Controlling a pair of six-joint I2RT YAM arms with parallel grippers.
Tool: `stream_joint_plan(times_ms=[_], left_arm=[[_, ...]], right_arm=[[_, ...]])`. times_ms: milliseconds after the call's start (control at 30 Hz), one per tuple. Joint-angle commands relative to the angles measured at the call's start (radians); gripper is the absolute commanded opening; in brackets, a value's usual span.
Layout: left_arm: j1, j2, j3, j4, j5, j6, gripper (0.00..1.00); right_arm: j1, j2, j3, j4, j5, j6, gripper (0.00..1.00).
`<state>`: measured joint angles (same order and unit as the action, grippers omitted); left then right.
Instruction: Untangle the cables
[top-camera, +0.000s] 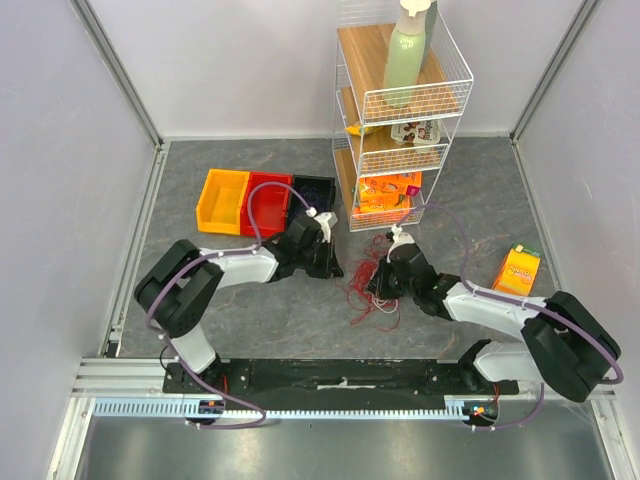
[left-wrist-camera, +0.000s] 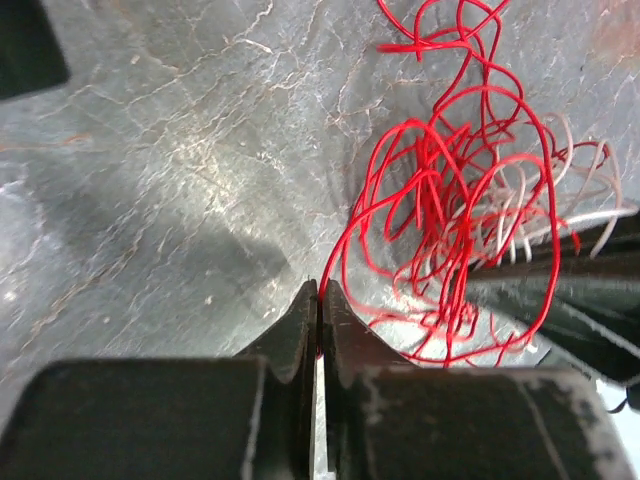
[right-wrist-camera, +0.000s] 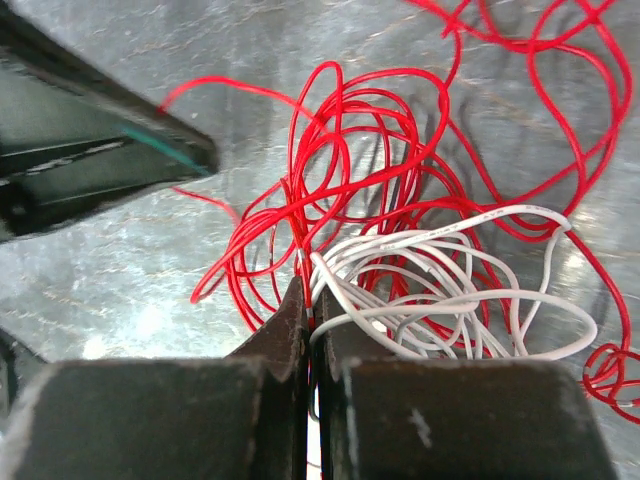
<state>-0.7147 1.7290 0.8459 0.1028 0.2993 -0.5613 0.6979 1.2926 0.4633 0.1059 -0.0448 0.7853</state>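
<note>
A tangle of thin red cable (top-camera: 365, 285) and white cable lies on the grey table between my two grippers. My left gripper (top-camera: 332, 266) is at the tangle's left edge. In the left wrist view its jaws (left-wrist-camera: 320, 292) are shut, pinching a red cable strand (left-wrist-camera: 345, 235) that runs up into the red loops (left-wrist-camera: 450, 190). The white loops (left-wrist-camera: 575, 185) lie behind them. My right gripper (top-camera: 381, 286) is at the tangle's right edge. In the right wrist view it (right-wrist-camera: 310, 298) is shut on white cable strands (right-wrist-camera: 450, 290), with the red loops (right-wrist-camera: 340, 140) just beyond its tips.
Yellow (top-camera: 222, 200), red (top-camera: 268, 204) and black (top-camera: 312, 190) bins stand behind the left arm. A white wire shelf rack (top-camera: 400, 120) with a bottle and packets stands at the back. An orange carton (top-camera: 518, 270) lies to the right. The left gripper's body (right-wrist-camera: 90, 160) shows in the right wrist view.
</note>
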Motion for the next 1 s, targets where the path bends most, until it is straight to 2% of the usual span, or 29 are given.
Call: stream_joint_plan(times_ms=[0, 167, 267, 400, 700, 967], left_arm=[[-0.002, -0.211, -0.028, -0.037, -0.127, 0.041, 0.02], [0.0, -0.555, -0.074, -0.161, -0.343, 0.049, 0.02], [-0.002, -0.745, -0.064, -0.23, -0.469, 0.076, 0.02], [0.0, -0.92, -0.007, -0.325, -0.607, 0.153, 0.02], [-0.002, -1.102, 0.146, -0.443, -0.792, 0.337, 0.02], [0.0, -1.148, 0.286, -0.505, -0.885, 0.446, 0.02]], right_arm=[[0.002, -0.067, 0.032, -0.156, 0.208, 0.003, 0.0], [-0.005, -0.127, 0.047, -0.322, 0.449, 0.064, 0.0], [-0.024, -0.168, 0.043, -0.368, 0.5, 0.084, 0.0], [-0.075, -0.219, 0.018, -0.394, 0.503, 0.08, 0.0], [-0.242, -0.374, -0.028, -0.452, 0.471, -0.004, 0.0], [-0.287, -0.415, -0.025, -0.473, 0.451, -0.023, 0.0]])
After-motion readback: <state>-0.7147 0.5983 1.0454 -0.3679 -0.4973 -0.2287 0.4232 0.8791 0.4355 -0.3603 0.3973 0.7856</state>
